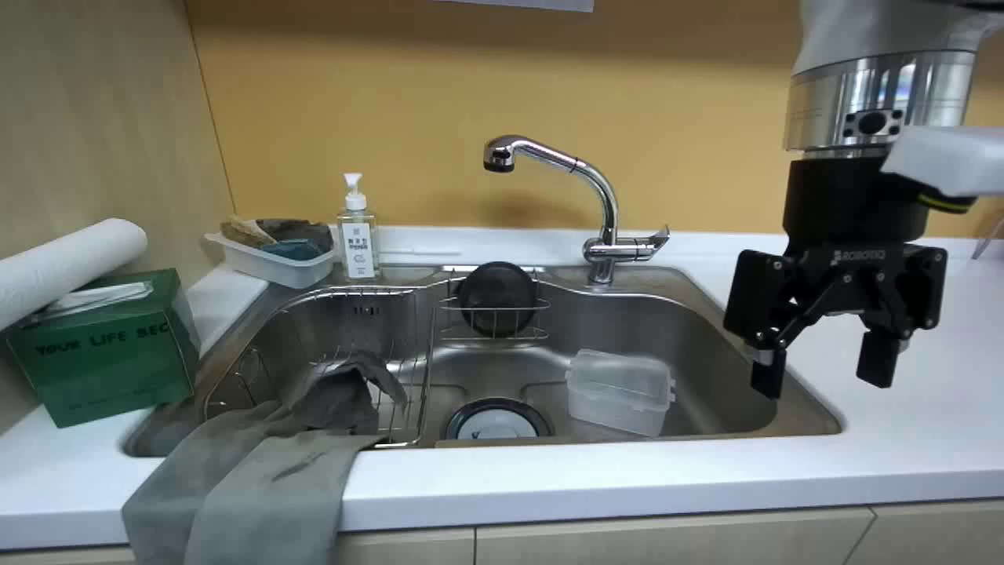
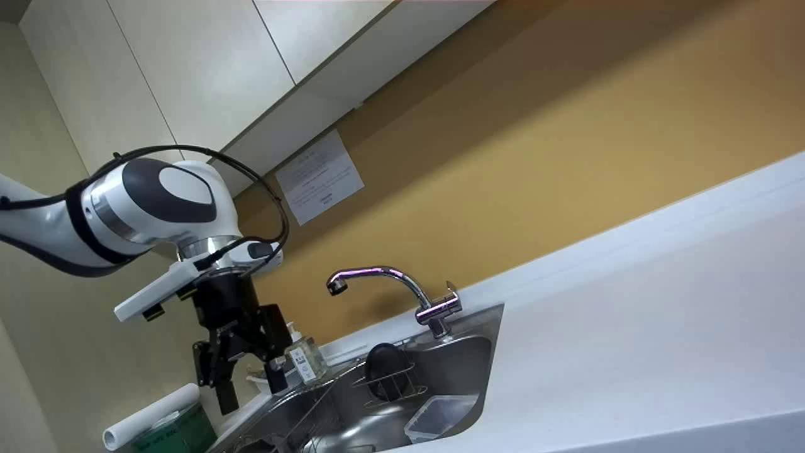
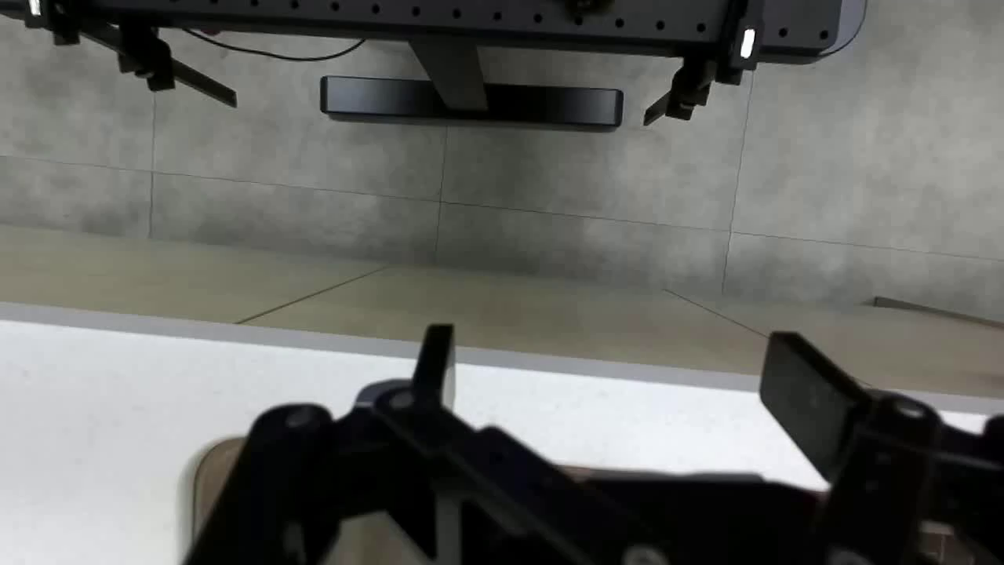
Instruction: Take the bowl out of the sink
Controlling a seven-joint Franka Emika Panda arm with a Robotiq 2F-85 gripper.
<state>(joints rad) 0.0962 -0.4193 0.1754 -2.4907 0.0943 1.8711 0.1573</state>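
In an exterior view, the see-through bowl [image 1: 620, 388] is seen inside the sink [image 1: 667, 318], between three and four o'clock from its middle. From the bowl, the drain [image 1: 496, 422] is found between eight and nine o'clock, the chrome tap [image 1: 602, 190] at twelve, and a round black item [image 1: 496, 289], held in a wire basket [image 1: 527, 337], at ten. Further out at ten, a pump bottle [image 1: 359, 245] is seen by the sink; a grey cloth [image 1: 267, 482] is draped over the front edge, towards half past eight. At three o'clock, well apart from the bowl, the gripper [image 1: 822, 374] is held up, released, its fingers [image 1: 877, 362] spread wide. In the wrist view, the white counter [image 3: 94, 408] and grey floor [image 3: 549, 173] are seen past them.
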